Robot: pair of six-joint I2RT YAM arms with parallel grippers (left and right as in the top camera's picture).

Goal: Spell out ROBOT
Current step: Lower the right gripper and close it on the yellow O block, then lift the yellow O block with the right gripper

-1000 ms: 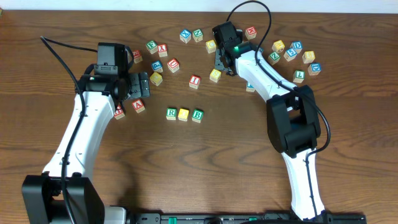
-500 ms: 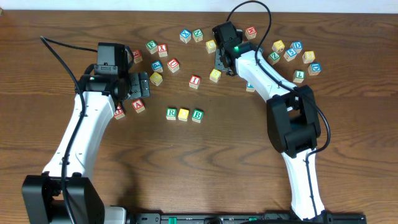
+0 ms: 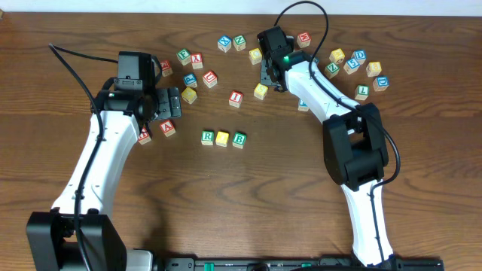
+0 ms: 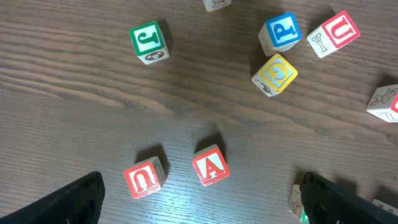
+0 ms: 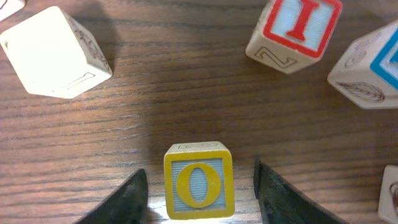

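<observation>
Right gripper (image 5: pixel 199 169): fingers (image 5: pixel 127 202) spread, straddling the yellow O cube (image 5: pixel 198 182), with a gap on each side and no contact. Left gripper (image 4: pixel 200 179): fingers spread wide, red A cube (image 4: pixel 209 165) on the table well below them, untouched. R cube (image 3: pixel 208 137), yellow cube (image 3: pixel 222 138) and B cube (image 3: pixel 239 139) sit in a row, well apart from both sets of fingers.

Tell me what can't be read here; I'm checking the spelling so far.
Overhead: yellow cube between R and B, letter too small.
Overhead: one cube half hidden under the right arm.
Left wrist: white cube cut by the right edge.
Right wrist: pale cube, letter face turned away.
</observation>
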